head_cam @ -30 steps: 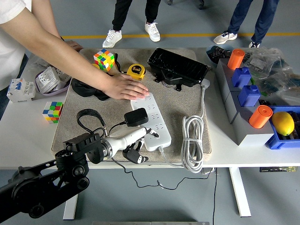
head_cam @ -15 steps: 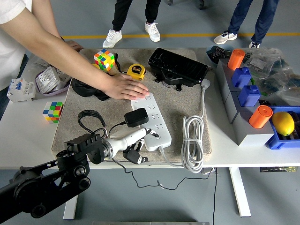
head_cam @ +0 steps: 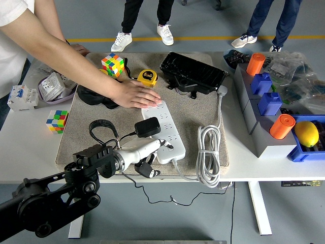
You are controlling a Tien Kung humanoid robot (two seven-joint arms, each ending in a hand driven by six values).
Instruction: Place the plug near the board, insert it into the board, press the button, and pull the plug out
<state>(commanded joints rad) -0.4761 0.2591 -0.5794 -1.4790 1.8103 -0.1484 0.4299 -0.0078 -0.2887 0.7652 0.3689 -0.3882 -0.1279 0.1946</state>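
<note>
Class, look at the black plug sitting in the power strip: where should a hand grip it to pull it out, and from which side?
Grip the plug by its blocky body, fingers on its two long side faces, coming from above. It stands proud of the strip, so the sides are exposed. Its cable leaves toward the left, so avoid that end. A person's hand steadies the strip's far end.

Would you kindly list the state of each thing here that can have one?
Black adapter plug: seated in the power strip.
Power strip: flat on the mat, far end held down by a person's hand.
White cable: coiled, lying beside the strip.
Left hand: fingers at the strip's near end; grip unclear.
Tape measure: closed.
</note>
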